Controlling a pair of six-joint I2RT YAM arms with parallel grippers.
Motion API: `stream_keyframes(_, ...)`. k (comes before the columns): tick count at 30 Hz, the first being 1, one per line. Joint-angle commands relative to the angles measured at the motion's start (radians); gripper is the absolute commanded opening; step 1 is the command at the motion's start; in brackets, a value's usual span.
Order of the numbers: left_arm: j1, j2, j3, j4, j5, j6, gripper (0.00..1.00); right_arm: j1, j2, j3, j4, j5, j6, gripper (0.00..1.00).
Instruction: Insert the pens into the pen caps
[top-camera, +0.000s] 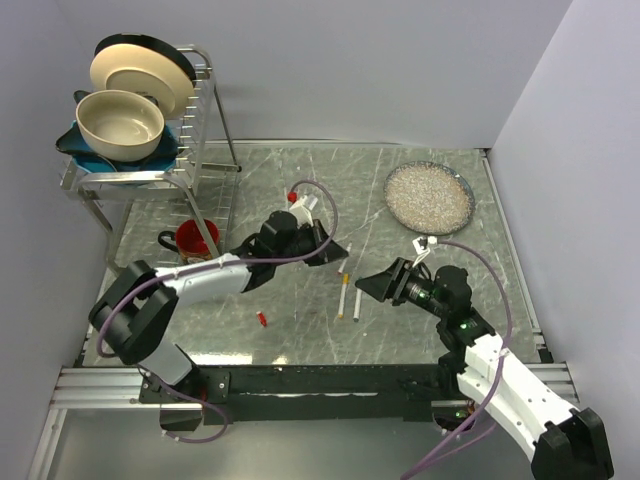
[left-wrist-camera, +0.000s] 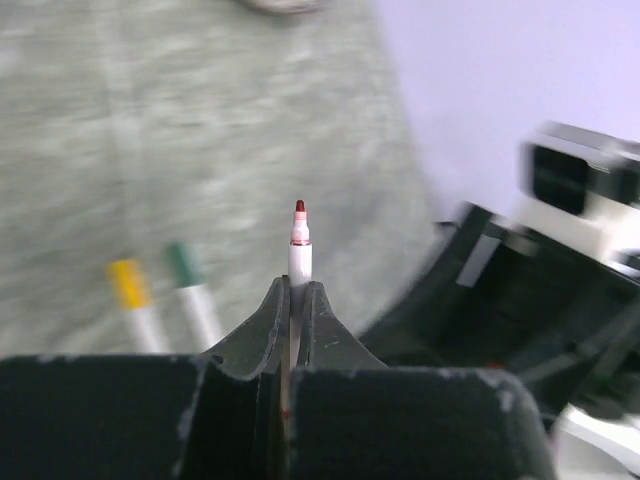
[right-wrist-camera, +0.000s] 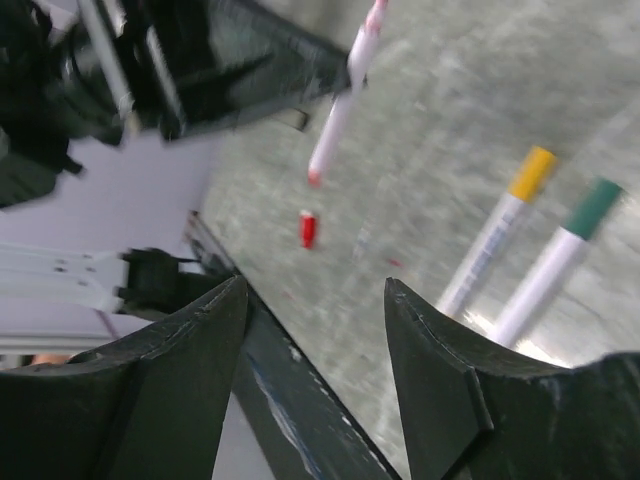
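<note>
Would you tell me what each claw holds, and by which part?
The left claw pinches the red-tipped pen by its white barrel; the right claw is empty.

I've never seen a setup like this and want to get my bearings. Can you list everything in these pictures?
Dish rack: one, silver metal, far left corner.
Plates: two, cream and dark, upright in the rack.
Bowl: one, cream, in the rack.
Mug: one, red, by the rack's legs.
Dish of granules: one, silvery, far right.
Yellow-capped pen: one, white, lying mid-table.
Green-capped pen: one, white, beside the yellow-capped one.
Uncapped pen: one, white with a red tip, held in the left tool.
Loose cap: one, red, on the table near the front.
Table: one, grey marbled.
Left tool: black, shut on the uncapped pen.
Right tool: black, open, empty.
</note>
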Motion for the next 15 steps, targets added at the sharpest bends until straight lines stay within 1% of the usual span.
stream_keyframes(1,-0.06,-0.069,-0.047,0.222,-0.009,-0.1,0.01,0.013,0.008,-0.007,0.264,-0.026,0.105,0.65)
stream_keyframes(5,-0.1,-0.1,-0.065,0.28,-0.037,-0.118,0.01,0.014,-0.008,0.009,0.259,-0.001,0.111,0.64)
stream_keyframes(10,-0.143,-0.123,-0.064,0.305,-0.054,-0.124,0.01,0.017,-0.012,0.023,0.243,0.039,0.122,0.61)
stream_keyframes(13,-0.167,-0.131,-0.058,0.316,-0.06,-0.124,0.01,0.02,0.006,0.026,0.262,0.033,0.13,0.59)
stream_keyframes(15,-0.184,-0.134,-0.058,0.316,-0.075,-0.126,0.01,0.025,0.015,0.028,0.282,0.027,0.137,0.55)
